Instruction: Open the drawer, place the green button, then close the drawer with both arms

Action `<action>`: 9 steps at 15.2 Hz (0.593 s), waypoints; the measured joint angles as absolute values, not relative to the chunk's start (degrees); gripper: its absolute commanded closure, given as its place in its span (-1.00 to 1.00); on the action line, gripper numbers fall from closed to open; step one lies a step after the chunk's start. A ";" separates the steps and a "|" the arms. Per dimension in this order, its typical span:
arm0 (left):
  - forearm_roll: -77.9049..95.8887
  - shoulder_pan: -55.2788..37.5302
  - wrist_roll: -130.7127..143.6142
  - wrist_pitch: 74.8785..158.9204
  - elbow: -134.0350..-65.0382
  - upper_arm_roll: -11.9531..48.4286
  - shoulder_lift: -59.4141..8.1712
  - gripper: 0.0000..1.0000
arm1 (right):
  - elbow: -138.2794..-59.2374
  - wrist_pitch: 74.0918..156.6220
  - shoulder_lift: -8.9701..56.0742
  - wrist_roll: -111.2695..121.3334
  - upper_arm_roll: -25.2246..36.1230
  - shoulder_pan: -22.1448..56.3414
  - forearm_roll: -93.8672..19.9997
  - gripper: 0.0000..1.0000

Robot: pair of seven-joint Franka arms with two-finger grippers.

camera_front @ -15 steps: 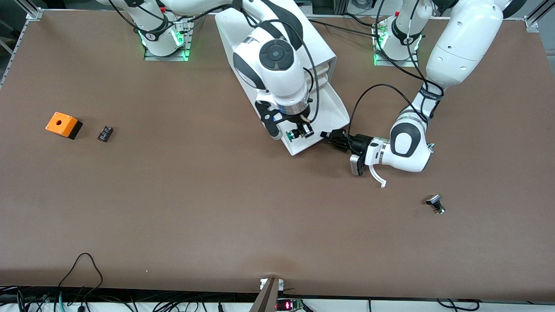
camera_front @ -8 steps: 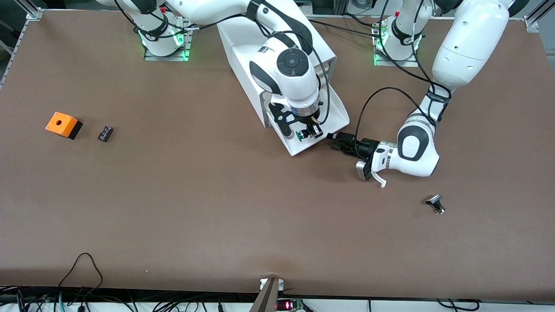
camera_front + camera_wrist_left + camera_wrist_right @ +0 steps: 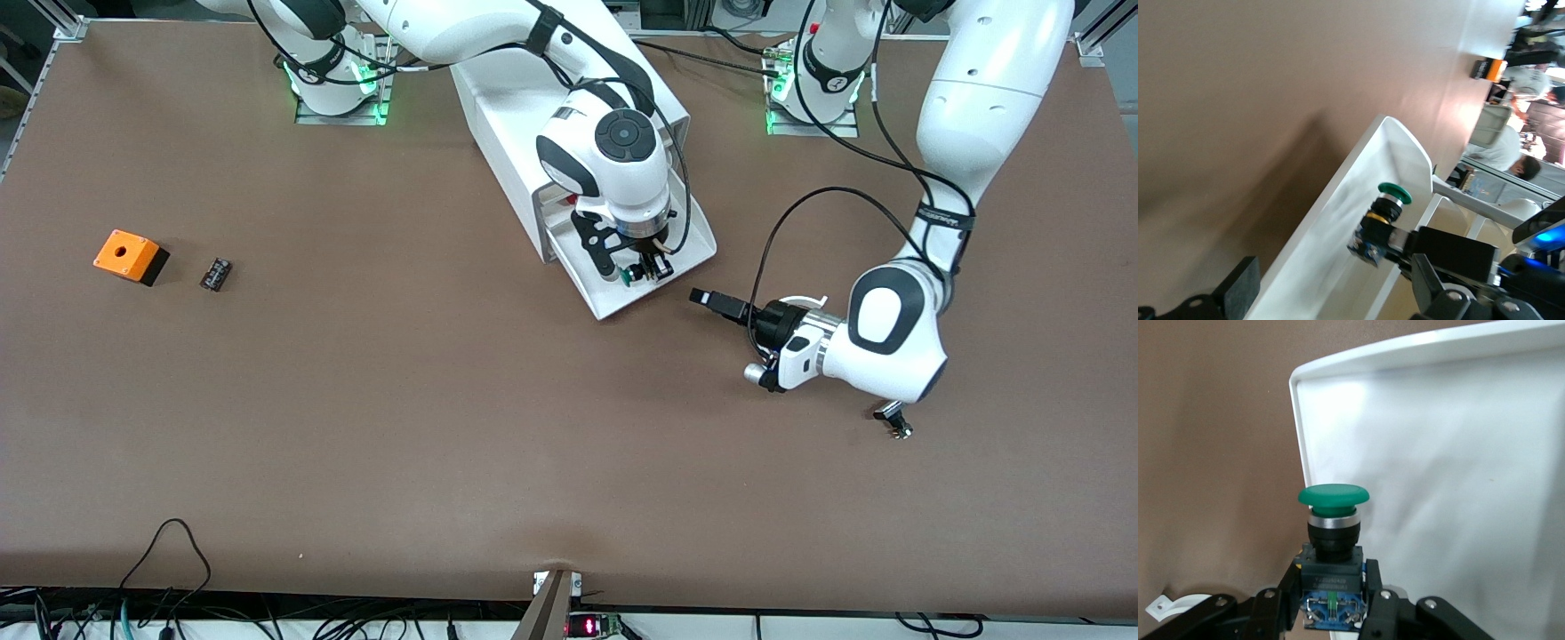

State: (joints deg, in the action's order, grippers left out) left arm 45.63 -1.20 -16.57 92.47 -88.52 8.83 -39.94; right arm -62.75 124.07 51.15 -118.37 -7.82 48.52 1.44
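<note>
The drawer (image 3: 695,233) stands pulled out of the white cabinet (image 3: 507,116). My right gripper (image 3: 645,269) hangs over the drawer near its front. It is shut on the black body of the green-capped button (image 3: 633,277). In the right wrist view the gripper (image 3: 1331,590) holds the button (image 3: 1333,520) upright over the tray (image 3: 1438,453). My left gripper (image 3: 711,300) is open and empty, well above the table beside the drawer's front, apart from it. The left wrist view shows both of its fingers (image 3: 1238,287), the tray (image 3: 1398,147) and the held button (image 3: 1386,213).
An orange box with a hole (image 3: 130,255) and a small black part (image 3: 215,273) lie toward the right arm's end. A silver-and-black part (image 3: 893,420) lies by the left arm's wrist, partly hidden. Cables run along the table's near edge.
My right gripper has carried the button along the open drawer toward the left arm's end. My left gripper has drawn back from the drawer's front, and its wrist has turned.
</note>
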 measured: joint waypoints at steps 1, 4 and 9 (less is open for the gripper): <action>43.76 -1.21 -13.02 91.26 -86.93 8.83 -39.94 -1.00 | -62.75 124.35 51.44 -118.37 -7.66 48.73 1.45 0.45; 37.96 -1.32 -2.42 88.38 -82.86 8.88 -39.93 -1.00 | -62.75 124.55 51.90 -118.39 -7.40 48.94 1.49 -1.00; 29.34 -1.62 12.08 85.03 -76.82 8.90 -39.92 -1.00 | -61.66 124.26 51.82 -118.41 -6.19 48.83 2.17 -1.00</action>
